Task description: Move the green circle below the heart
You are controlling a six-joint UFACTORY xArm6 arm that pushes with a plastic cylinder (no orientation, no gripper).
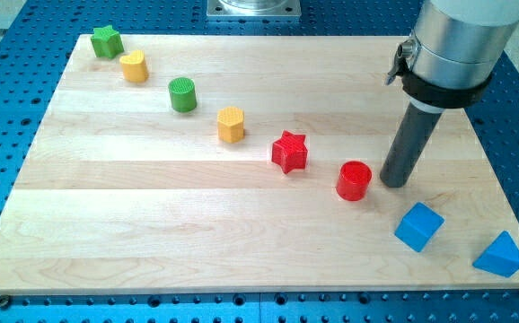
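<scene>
Layout: the blocks are lying in a diagonal line across the counter (241, 233), running from the view's top left down toward the view's right.
Green circle: the green circle (183, 94) is sitting upright in the upper left part of that line, between the yellow heart (135, 66) and the yellow hexagon (231, 124), apart from both.
Heart: it is resting just beside the green star (106, 41), near the counter's top-left corner.
Target spot: the bare wood below the heart, toward the view's bottom, is lying open; I am judging that the circle is needing a push to the view's left and slightly downward to reach it.
Other blocks: the red star (289, 151) and red circle (354, 180) are continuing the line; the blue cube (418, 225) and blue triangle (500, 255) are sitting near the bottom-right corner.
Hand: I am carrying no hand, only a rod, so nothing is opening, closing or holding.
My tip: my tip (394, 182) is resting on the counter just right of the red circle, very close to it; I cannot tell whether it is touching.
Relation to task: my tip is standing well apart from the green circle, with the red star and hexagon lying between.
Approach: I am judging that a route around the line is avoiding disturbing those blocks.
</scene>
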